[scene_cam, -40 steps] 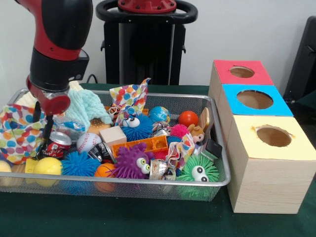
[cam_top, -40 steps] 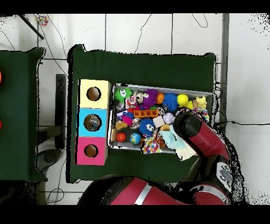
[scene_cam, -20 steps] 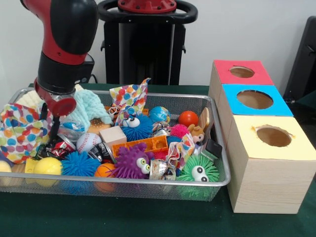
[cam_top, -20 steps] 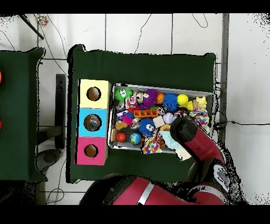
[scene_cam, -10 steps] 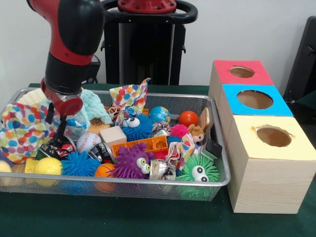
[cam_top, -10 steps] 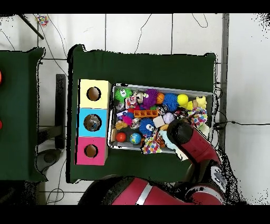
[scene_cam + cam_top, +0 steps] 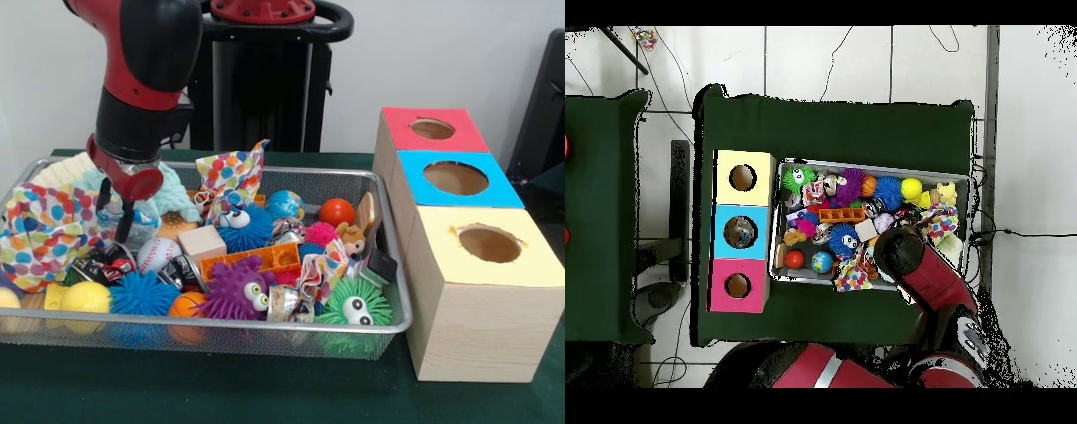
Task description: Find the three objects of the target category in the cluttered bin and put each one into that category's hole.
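Green-clothed table [image 7: 221,389] carrying cluttered bin [image 7: 388,322] left of three wooden boxes [image 7: 477,291]. Jaws [image 7: 116,215] hanging over bin's left part, above crumpled can [image 7: 104,261], fully open, gripping nothing.

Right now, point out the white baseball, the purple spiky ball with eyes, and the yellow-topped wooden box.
white baseball [image 7: 158,253], front view, on its stitched face
purple spiky ball with eyes [image 7: 232,289], front view, on its body
yellow-topped wooden box [image 7: 468,327], front view, on its wooden front
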Controlling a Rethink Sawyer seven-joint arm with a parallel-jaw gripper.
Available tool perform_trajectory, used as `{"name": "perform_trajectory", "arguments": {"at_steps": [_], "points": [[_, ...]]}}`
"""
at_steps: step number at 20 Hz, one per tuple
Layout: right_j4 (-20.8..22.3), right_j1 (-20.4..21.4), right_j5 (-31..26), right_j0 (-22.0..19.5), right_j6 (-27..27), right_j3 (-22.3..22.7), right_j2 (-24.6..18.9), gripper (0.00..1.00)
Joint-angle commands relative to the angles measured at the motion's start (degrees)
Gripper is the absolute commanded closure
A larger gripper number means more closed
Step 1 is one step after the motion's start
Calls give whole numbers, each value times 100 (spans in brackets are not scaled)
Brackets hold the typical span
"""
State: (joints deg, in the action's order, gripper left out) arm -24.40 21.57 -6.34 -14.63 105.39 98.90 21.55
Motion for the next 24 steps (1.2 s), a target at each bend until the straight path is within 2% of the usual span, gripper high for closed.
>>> {"name": "perform_trajectory", "arguments": {"at_steps": [1,12,13,17,24], "points": [[-213,57,218,51,1448,377,-657,0],[-154,99,192,-104,1326,422,-766,0],[-158,102,145,-115,1300,418,-773,100],[-186,108,-92,-102,1255,416,-748,100],[-221,143,-74,-210,1278,407,-787,100]]}}
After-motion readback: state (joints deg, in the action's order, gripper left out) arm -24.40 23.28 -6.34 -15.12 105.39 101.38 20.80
